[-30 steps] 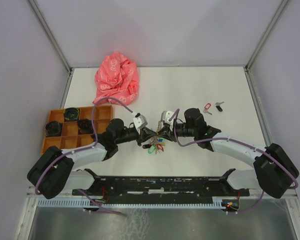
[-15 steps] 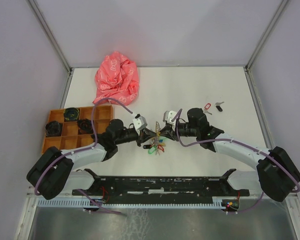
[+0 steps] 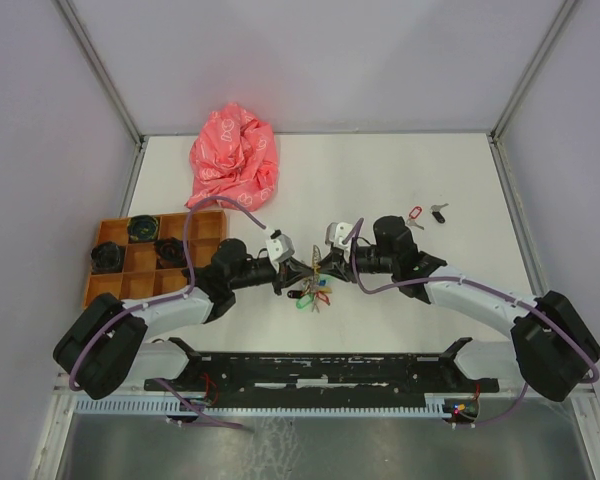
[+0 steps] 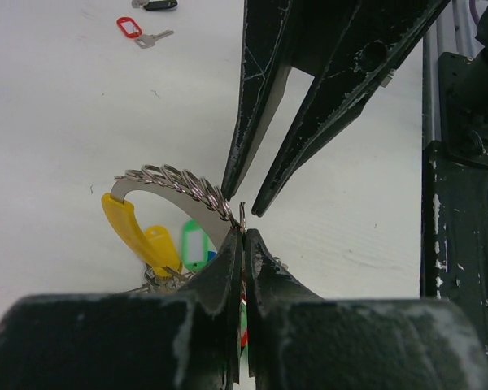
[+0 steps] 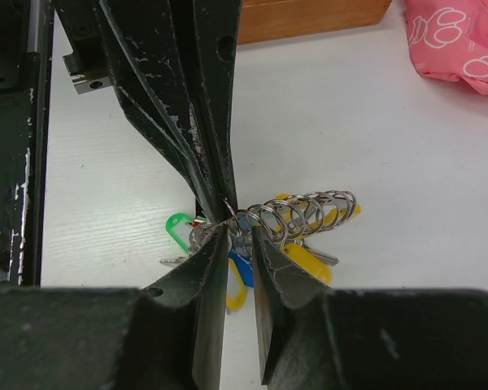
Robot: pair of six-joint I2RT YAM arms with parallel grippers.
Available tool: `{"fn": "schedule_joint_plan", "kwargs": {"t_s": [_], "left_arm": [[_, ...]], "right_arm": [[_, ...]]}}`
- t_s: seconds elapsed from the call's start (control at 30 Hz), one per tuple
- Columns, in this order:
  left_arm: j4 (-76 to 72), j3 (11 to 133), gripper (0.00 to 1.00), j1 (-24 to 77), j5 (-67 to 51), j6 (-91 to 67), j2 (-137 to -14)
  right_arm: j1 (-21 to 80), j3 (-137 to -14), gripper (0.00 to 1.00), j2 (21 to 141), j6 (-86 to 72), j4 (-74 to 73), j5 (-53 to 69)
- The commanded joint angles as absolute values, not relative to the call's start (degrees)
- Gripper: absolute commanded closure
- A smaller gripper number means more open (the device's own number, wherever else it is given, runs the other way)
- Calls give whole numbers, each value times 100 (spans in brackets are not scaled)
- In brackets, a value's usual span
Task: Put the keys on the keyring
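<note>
Start low in the middle of the top view and find the left claw (image 4: 242, 237), pinched shut on one thin wire loop of the keyring (image 4: 177, 180). Right against it, tip to tip, see the right claw (image 5: 238, 233), open only a little, tips just beside the string of loops; cannot tell whether gripping any. Just under the loops, spot yellow, green and blue tags (image 5: 179, 230) in a bunch over the white table (image 3: 380, 170). Look farther up and to the right for the keys: a red key (image 3: 413, 214) and a black key (image 3: 438, 212), lying flat side by side, well apart from both claws and not on the ring yet. Probably light, hard and a bit slippery on the thin metal part, so better to pinch by the fat plastic head. Expect a stiff, springy ring, hard to pry open. Last, farthest up on the left, see a pink cloth (image 3: 235, 155).
</note>
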State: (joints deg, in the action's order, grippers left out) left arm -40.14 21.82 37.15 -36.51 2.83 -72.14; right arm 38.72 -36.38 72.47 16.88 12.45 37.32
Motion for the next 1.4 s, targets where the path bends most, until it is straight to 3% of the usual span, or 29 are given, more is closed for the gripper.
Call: {"fn": "schedule_joint_plan", "kwargs": {"t_s": [0.0, 0.37, 0.63, 0.9, 1.1, 1.2, 1.37], "left_arm": [[-4604, 2131, 97, 3738, -3973, 523, -7049], [-4692, 2105, 97, 3739, -4000, 510, -7023], [-4689, 2084, 95, 3735, -4087, 573, -7041], [-4624, 2054, 74, 3735, -4093, 753, -7011], [-4697, 1957, 70, 3735, -4199, 961, -6989], [-4895, 1816, 70, 3735, -4229, 1092, -6984], [-5141, 1711, 66, 3735, -4329, 1192, -7045]], "right_arm": [[3850, -3760, 74, 7286, 1812, 1437, 3995], [3854, -4014, 80, 7457, 2053, 992, 4785], [3850, -4200, 99, 7461, 2253, 680, 4660], [4000, -4743, 99, 7240, 3190, -806, 4153], [4281, -5292, 99, 7304, 3844, -1939, 3501], [4435, -5298, 99, 7261, 3875, -1855, 2926], [4517, -5214, 99, 7235, 4068, -1715, 3086]]}}
